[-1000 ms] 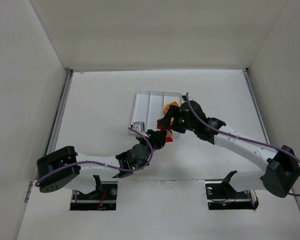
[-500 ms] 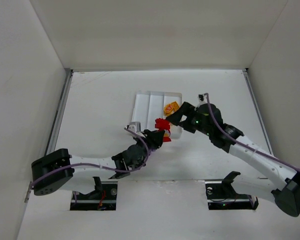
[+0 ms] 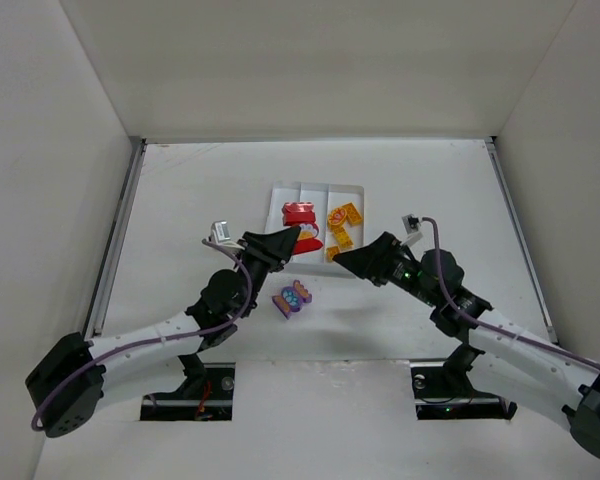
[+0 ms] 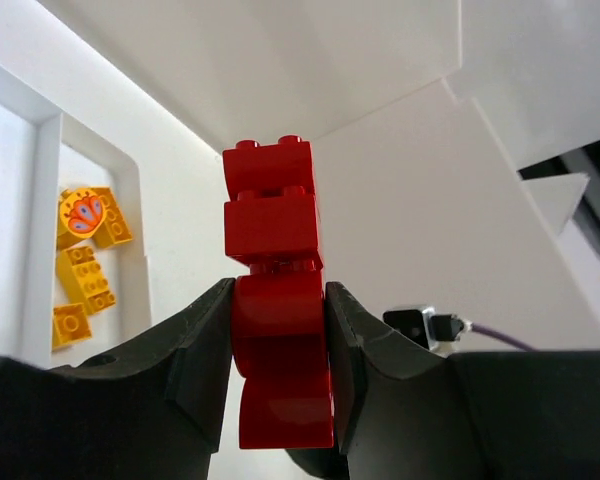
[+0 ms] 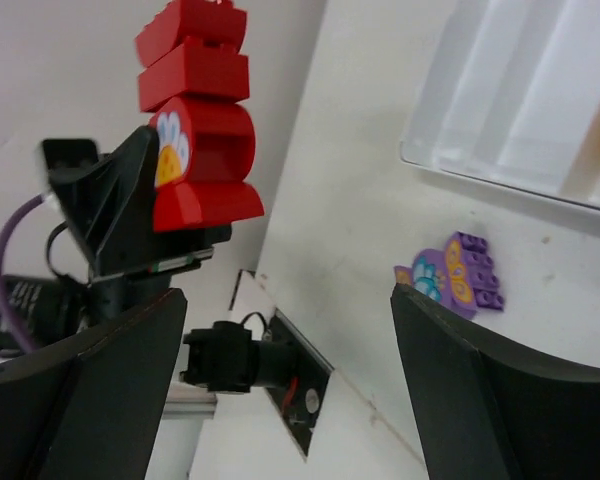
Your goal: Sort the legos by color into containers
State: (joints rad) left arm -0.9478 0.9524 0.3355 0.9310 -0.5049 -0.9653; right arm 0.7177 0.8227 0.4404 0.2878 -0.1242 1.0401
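Note:
My left gripper (image 3: pixel 292 240) is shut on a red lego stack (image 3: pixel 300 213) and holds it raised over the near end of the white tray (image 3: pixel 278 215), about its left and middle compartments. In the left wrist view the red stack (image 4: pixel 276 300) stands upright between the jaws. Several yellow-orange legos (image 3: pixel 342 224) lie in the tray's right compartment, also seen in the left wrist view (image 4: pixel 80 262). A purple lego with a printed butterfly (image 3: pixel 292 298) lies on the table in front of the tray. My right gripper (image 3: pixel 352 260) is open and empty, right of the purple lego (image 5: pixel 456 274).
White walls enclose the table on three sides. The arm bases and two black mounts sit at the near edge. In the right wrist view the tray (image 5: pixel 520 100) is at upper right and the red stack (image 5: pixel 198 150) in the left gripper (image 5: pixel 130 230) at upper left.
The right gripper has let go of the red stack and drawn back to the right. The left gripper has carried the red stack up and back over the tray. The purple lego is now uncovered.

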